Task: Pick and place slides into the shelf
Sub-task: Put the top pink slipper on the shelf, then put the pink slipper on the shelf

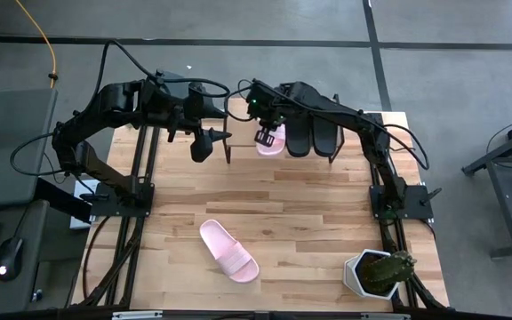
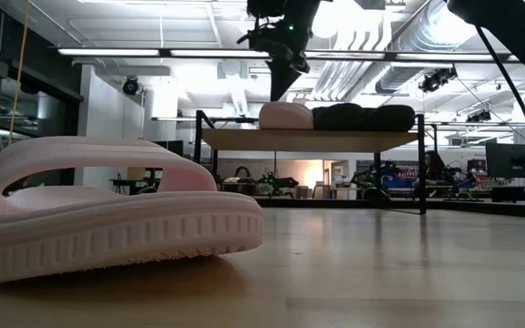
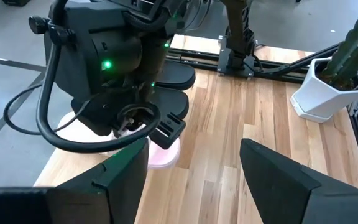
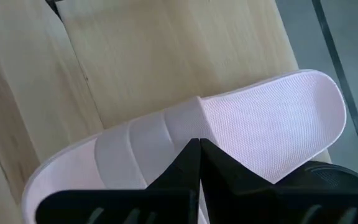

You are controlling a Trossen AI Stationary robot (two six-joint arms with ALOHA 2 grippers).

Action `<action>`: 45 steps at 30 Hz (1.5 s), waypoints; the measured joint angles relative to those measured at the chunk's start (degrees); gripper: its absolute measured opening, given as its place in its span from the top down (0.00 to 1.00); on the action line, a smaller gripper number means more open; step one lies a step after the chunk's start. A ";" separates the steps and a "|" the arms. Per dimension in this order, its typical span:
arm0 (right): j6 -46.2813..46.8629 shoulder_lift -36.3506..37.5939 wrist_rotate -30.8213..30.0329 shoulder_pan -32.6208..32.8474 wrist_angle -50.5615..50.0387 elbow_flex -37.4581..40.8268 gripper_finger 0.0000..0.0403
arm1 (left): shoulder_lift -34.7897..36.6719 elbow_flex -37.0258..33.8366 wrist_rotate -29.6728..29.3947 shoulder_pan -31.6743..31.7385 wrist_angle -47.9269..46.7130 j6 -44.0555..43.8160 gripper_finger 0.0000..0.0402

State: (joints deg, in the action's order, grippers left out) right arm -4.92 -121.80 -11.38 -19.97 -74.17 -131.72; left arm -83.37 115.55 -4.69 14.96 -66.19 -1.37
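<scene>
A: Where is the right pincer [image 1: 265, 138]?

B: Above the shelf [image 1: 238, 114] at the far end of the counter [image 1: 327, 204], fingers pressed together and holding nothing. Its own wrist view looks past the closed tips straight onto a pink slide [image 4: 241, 130] lying on the shelf's pale wood.

A: And the left pincer [image 1: 204, 142]?

B: Just beside the shelf's left end, fingers [image 3: 278, 180] spread wide, nothing between them. It hangs over the counter, apart from the right one.

A: What sits on the shelf?

B: Three slides side by side: the pink one at the left, then two black slides [image 1: 314, 133]. The low view shows the row from the side, pink strap first, then the two dark humps [image 2: 363, 117], on a top with thin black legs.

A: The fourth?

B: A second pink slide [image 1: 228, 250] lies on the counter near the front, well apart from the shelf. It fills the low view's foreground, sole down.

A: Any containers?

B: A white angular pot [image 1: 361, 272] at the front right corner, holding a green cactus [image 1: 389, 269]. The left wrist view shows it too; the low view does not.

A: Any writing?

B: None I can read.
</scene>
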 joint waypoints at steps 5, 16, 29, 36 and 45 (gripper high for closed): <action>-0.53 0.02 -1.10 0.06 1.79 -0.09 1.00 | 0.00 0.00 0.00 0.00 0.00 -0.02 0.39; -4.56 0.09 6.63 0.71 10.62 -0.13 1.00 | 0.00 0.00 0.00 0.01 -0.52 0.19 0.39; -7.59 0.22 9.07 3.33 11.96 -0.20 1.00 | 1.96 -0.04 -1.38 0.07 -3.37 1.14 0.39; -8.71 0.24 13.99 6.69 10.95 -0.20 1.00 | 4.75 -0.03 -1.81 0.07 -4.45 0.92 0.39; -10.17 0.28 14.02 14.51 10.63 -0.20 1.00 | 6.08 -0.02 -2.56 0.07 -6.07 0.66 0.39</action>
State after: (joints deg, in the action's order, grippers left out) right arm -15.09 -121.51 2.63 -5.46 -63.55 -131.92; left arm -77.30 115.52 -7.25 15.03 -72.26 -0.71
